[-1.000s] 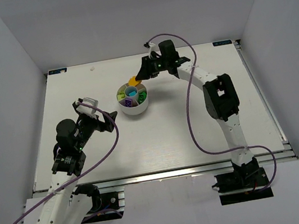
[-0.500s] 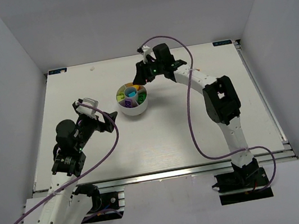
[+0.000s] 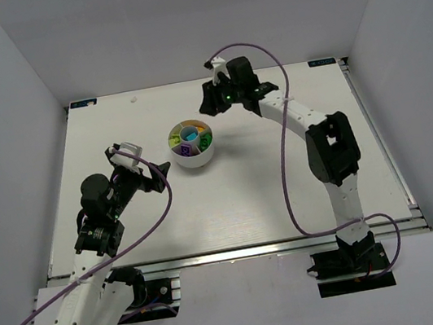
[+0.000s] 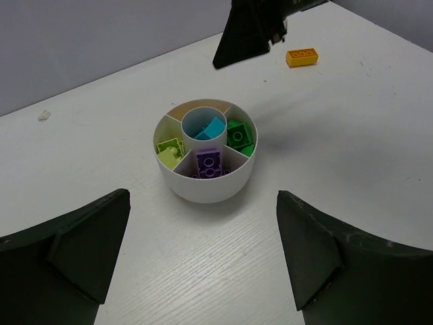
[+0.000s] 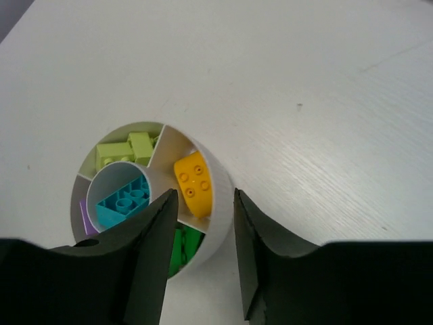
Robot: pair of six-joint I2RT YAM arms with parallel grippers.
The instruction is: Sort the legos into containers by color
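Observation:
The white divided dish holds the legos by color. Lime bricks, a cyan brick in the central well, a green brick and a purple brick each fill their own section. An orange brick lies in the far section. My right gripper hovers open above that section's rim, holding nothing. A second orange brick lies on the table beyond the dish. My left gripper stands wide open on the near left of the dish.
The white table ends at grey walls at the back and sides. A small white scrap lies at the far left. The right arm reaches from the near right edge to the dish.
The right gripper carried the orange brick over the dish and let it go into the far section, then drew back slightly. The left arm has not moved.

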